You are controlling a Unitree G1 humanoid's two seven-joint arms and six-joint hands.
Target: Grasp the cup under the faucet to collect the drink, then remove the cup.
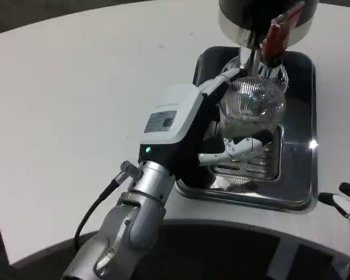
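A clear ribbed cup (252, 108) is held in the air above the steel drip tray (297, 192), just below the dispenser's faucet with its red lever (275, 34). My left hand (189, 125) grips the cup from its left side, fingers (239, 147) wrapped across the cup's lower front. The cup's rim sits under the chrome spout (247, 58). Whether liquid is in the cup is hard to tell. My right hand (345, 205) shows only as fingertips at the lower right edge, apart from the tray, holding nothing.
The black and chrome dispenser body (262, 17) rises at the top over the tray. A slotted grate (248, 169) lies in the tray under the cup. Bare white table (76, 105) spreads to the left; its front edge curves near my forearm.
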